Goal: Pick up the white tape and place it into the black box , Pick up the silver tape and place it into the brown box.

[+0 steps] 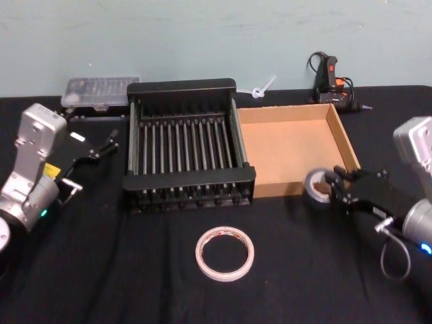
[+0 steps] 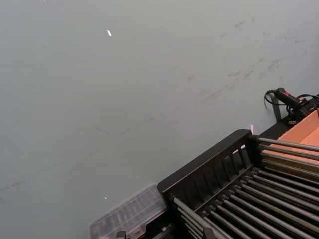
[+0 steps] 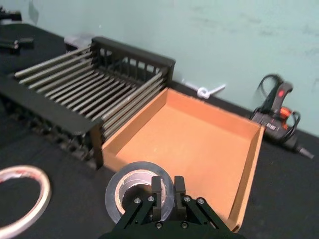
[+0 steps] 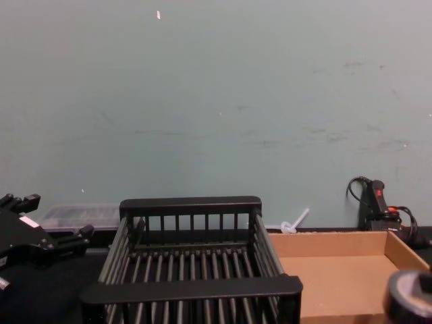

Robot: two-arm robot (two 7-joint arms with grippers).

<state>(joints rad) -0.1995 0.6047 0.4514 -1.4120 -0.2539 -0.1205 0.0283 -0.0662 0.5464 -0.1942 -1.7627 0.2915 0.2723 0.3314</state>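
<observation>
The silver tape (image 1: 314, 190) is a thick dark grey roll with a pale core, held just off the front right corner of the brown box (image 1: 295, 115). My right gripper (image 1: 331, 190) is shut on the roll's wall, one finger inside the core, as the right wrist view shows: gripper (image 3: 168, 188), silver tape (image 3: 130, 185). The white tape (image 1: 225, 253), a thin ring with red print inside, lies flat on the black cloth in front of the black box (image 1: 187, 177). My left gripper (image 1: 108, 143) hovers open to the left of the black box, holding nothing.
A clear plastic case (image 1: 100, 90) sits to the left of the black box's back end. A black and red tool with a cable (image 1: 331, 81) and a white tie (image 1: 263, 88) lie at the back by the wall. Black cloth covers the table.
</observation>
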